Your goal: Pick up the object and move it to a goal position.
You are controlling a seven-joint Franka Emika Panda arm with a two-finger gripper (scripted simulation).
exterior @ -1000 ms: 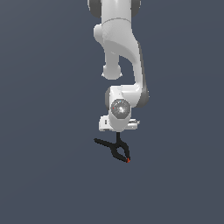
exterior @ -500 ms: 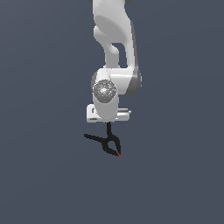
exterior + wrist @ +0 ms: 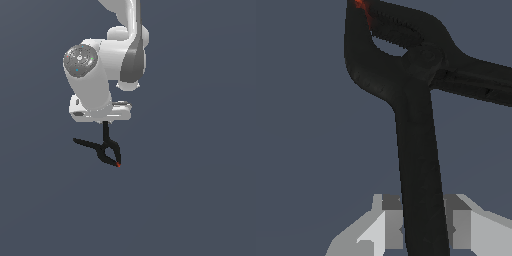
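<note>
No text, label, brand, number or sign is showing legibly anywhere in either view
</note>
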